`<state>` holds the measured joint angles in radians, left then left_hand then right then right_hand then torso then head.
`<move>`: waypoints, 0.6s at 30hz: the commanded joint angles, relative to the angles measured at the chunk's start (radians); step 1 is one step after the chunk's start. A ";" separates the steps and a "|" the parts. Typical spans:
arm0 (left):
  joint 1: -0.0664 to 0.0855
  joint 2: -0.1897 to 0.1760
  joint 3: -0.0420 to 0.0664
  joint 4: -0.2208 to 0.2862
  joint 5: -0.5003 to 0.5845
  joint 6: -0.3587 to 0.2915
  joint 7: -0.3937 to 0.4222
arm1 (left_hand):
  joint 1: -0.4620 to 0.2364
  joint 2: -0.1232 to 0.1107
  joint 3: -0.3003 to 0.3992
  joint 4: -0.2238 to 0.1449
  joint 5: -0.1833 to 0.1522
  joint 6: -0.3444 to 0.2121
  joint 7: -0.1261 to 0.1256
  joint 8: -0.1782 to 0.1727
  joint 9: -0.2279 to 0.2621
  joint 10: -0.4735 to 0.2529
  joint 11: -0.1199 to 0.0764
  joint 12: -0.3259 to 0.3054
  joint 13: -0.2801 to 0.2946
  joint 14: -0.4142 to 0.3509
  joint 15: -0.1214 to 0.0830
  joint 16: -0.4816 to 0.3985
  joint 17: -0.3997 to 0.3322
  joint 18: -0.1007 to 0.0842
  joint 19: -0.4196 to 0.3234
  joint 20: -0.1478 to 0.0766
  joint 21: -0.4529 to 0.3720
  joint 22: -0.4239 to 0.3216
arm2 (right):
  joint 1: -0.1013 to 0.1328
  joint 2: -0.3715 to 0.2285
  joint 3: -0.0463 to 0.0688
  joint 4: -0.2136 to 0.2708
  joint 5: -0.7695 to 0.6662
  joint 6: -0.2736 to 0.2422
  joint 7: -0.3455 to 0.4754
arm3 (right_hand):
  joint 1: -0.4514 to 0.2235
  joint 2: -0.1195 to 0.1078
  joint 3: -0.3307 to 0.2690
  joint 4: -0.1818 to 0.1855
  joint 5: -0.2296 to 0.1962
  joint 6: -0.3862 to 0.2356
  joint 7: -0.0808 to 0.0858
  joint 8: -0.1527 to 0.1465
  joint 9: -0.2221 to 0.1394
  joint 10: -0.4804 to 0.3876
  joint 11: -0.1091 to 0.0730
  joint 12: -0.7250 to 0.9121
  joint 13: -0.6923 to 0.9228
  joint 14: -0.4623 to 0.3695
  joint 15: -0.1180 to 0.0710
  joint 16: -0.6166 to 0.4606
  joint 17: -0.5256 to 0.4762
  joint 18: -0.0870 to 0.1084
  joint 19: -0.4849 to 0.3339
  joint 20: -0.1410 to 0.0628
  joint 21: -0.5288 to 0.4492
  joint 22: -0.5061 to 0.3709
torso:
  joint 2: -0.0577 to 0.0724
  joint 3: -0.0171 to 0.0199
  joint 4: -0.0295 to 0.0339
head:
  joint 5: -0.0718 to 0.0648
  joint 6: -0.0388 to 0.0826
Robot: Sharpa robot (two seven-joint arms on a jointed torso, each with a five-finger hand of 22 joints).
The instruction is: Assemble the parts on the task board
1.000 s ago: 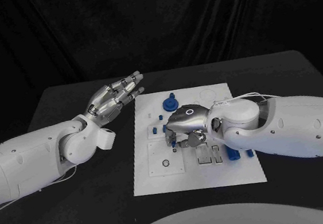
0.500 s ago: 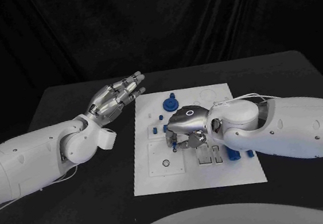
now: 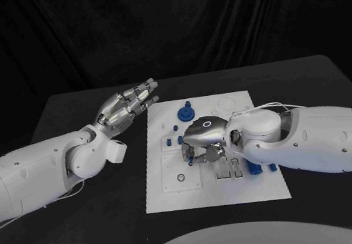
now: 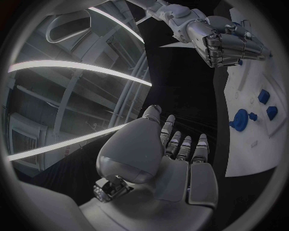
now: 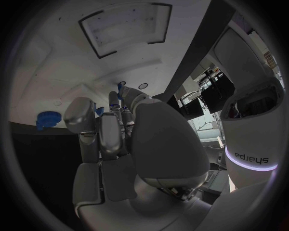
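1. Finding the task board lying flat in the middle of the black table, with the blue parts spread over it: a round knob-like part standing near the far edge, a small part just beside it, and another blue part lying near the right forearm.
2. Noting the right hand hanging palm-down over the middle of the board, fingers curled in and reaching onto the slots there.
3. Recording the hand's state as holding: seeing a speck of blue at the curled fingertips in the right wrist view, a small part being pinched between them.
4. Comparing against the two earlier head pictures: detecting only a slight reworking of the right hand's fingers over the same spot, with no travel of the arm and no part on the board shifting place.
5. Judging from this that a fine seating step is under way at the board's centre, not a transfer; rating overall progress as partial, with several parts lying loose.
6. Observing the left hand held raised just beside the board's far left corner, fingers straight and close together, holding nothing, touching nothing, and staying as it was a second ago.
7. Flagging the risk: fingertips crowding neighbouring parts while working blind under the palm.
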<state>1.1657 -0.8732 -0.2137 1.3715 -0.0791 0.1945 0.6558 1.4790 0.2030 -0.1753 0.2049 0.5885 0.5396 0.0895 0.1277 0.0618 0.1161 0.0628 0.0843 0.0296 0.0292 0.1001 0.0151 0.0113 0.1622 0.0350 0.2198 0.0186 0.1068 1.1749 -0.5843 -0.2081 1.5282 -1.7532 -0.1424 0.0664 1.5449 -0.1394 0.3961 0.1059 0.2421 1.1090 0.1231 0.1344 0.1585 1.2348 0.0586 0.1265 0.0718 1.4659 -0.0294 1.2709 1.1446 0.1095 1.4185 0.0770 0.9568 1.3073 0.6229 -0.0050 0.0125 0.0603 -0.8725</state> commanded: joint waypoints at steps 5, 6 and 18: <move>-0.002 0.003 0.001 -0.001 0.003 0.017 0.004 | 0.000 0.007 0.006 0.001 0.004 0.003 0.001 0.004 0.001 0.008 0.002 0.006 0.001 0.006 0.000 0.004 0.001 0.020 -0.001 0.004 0.003 -0.001 | -0.003 0.000 0.001 0.002 -0.002 0.023 -0.005 | 0.008 -0.003 0.003 -0.002 0.003 -0.007 0.001 -0.006 0.001 0.006 -0.001 0.005 0.000 0.023 0.004 -0.005 -0.003 -0.004 -0.002 -0.001 -0.008 0.124 | 0.001 0.0002 0.0002 | 0.001 0.000; -0.002 0.003 0.001 -0.001 0.003 0.018 0.004 | 0.000 0.007 0.006 0.001 0.004 0.003 0.001 0.004 0.001 0.008 0.002 0.006 0.001 0.006 0.000 0.004 0.001 0.020 -0.001 0.004 0.003 -0.001 | -0.003 0.000 0.001 0.003 -0.002 0.022 -0.004 | 0.008 -0.003 0.003 -0.002 0.003 -0.007 0.001 -0.006 0.001 0.006 -0.001 0.005 0.000 0.023 0.004 -0.005 -0.003 -0.004 -0.002 -0.001 -0.008 0.124 | 0.001 0.0002 0.0001 | 0.002 0.000; -0.003 0.005 0.001 -0.004 0.003 0.019 -0.002 | 0.000 0.008 0.006 0.001 0.003 0.002 0.002 0.004 0.001 0.007 0.003 0.005 0.000 0.006 0.000 0.004 0.001 0.020 -0.001 0.004 0.003 -0.002 | -0.004 0.001 0.001 0.006 -0.002 0.021 -0.002 | 0.008 -0.003 0.003 -0.002 0.002 -0.007 0.001 -0.006 0.001 0.006 -0.001 0.005 0.000 0.022 0.004 -0.005 -0.003 -0.004 -0.002 -0.001 -0.007 0.125 | 0.000 -0.0001 -0.0004 | 0.004 0.000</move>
<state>1.1647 -0.8703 -0.2137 1.3675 -0.0791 0.1982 0.6479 1.4790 0.2030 -0.1745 0.2040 0.5884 0.5396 0.0894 0.1277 0.0616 0.1160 0.0627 0.0843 0.0295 0.0291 0.1001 0.0151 0.0111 0.1623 0.0349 0.2197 0.0186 0.1068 1.1746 -0.5839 -0.2070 1.5312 -1.7529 -0.1336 0.0665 1.5447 -0.1396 0.3959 0.1060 0.2420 1.1089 0.1231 0.1343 0.1581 1.2365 0.0570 0.1279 0.0716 1.4659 -0.0294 1.2709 1.1428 0.1094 1.4185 0.0770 0.9514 1.3080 0.6232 -0.0049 0.0124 0.0635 -0.8725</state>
